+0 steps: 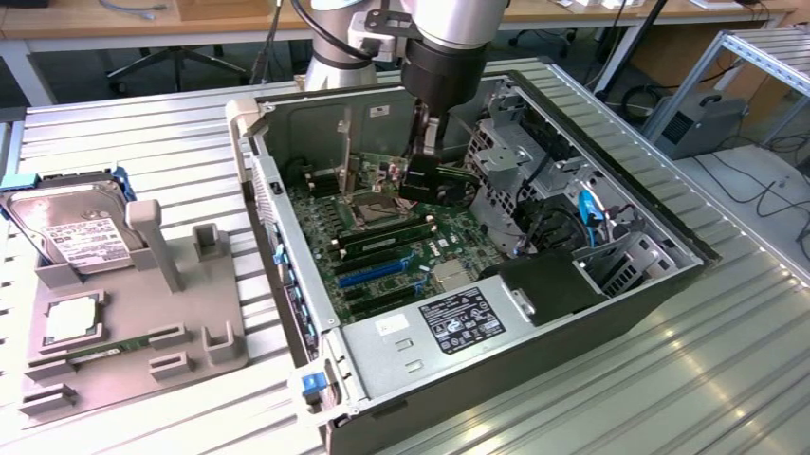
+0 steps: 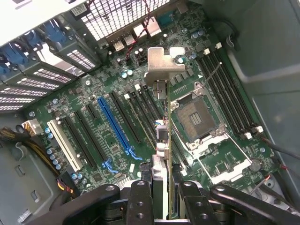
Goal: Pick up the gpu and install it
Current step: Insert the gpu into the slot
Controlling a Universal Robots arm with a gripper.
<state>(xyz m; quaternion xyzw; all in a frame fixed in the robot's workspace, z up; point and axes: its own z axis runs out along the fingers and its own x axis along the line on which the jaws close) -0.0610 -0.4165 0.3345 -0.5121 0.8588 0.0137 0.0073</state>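
Gpu (image 2: 163,140) was clamped edge-on between the fingers (image 2: 140,199), hanging inside the case (image 1: 379,341) above the motherboard (image 2: 93,140), apparently unseated. Long axis ran straight out from the gripper (image 2: 165,190), bracket (image 2: 161,65) foremost, at an angle to the blue slot (image 2: 115,126) alongside.

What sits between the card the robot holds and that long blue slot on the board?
In the wrist view, black expansion slots lie side by side between the gpu and the blue slot.

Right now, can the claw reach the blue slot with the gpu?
Probably yes: the claw, shut on the gpu, hangs over the motherboard, and nothing lies across the blue slot. The gpu sits beside it, not above.
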